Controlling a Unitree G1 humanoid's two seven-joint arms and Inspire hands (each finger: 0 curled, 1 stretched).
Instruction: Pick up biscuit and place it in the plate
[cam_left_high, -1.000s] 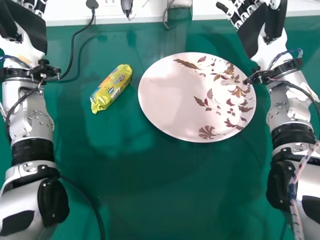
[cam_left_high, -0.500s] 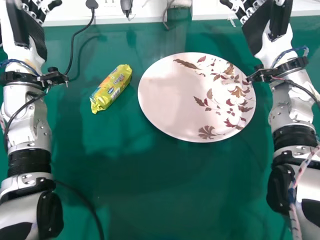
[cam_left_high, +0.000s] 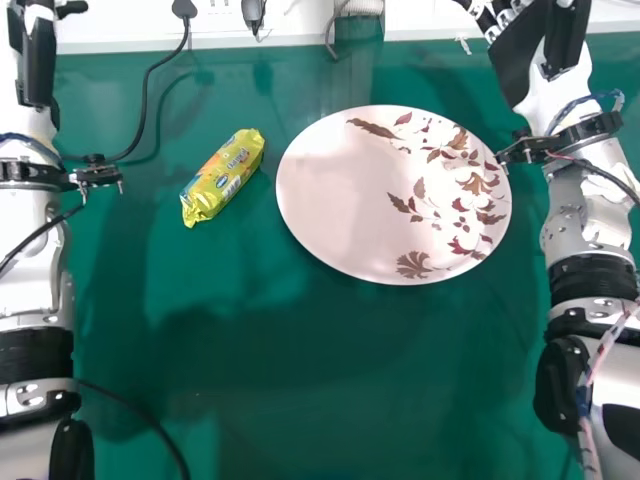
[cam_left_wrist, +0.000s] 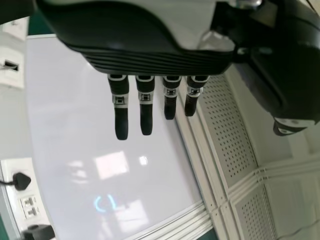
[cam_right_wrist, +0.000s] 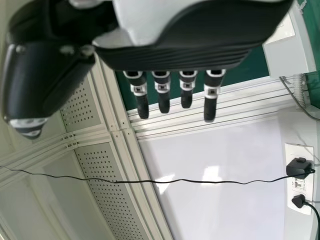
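Observation:
My left hand is at the far left of the head view, beyond and to the left of the biscuit. In the left wrist view the left hand has straight fingers and holds nothing. The yellow biscuit packet lies slantwise on the green table, left of the round white plate with brown leaf patterns; the two are apart. My right hand is beyond the plate's right side. Straight, empty fingers show on the right hand in the right wrist view.
The green table stretches in front of the biscuit and plate. A black cable runs from a plug at the back toward the left arm. A white trunking strip with sockets borders the table's far edge.
My left arm has shifted farther left, away from the biscuit. The right hand has moved slightly to the right and away. The biscuit and plate are where they were.

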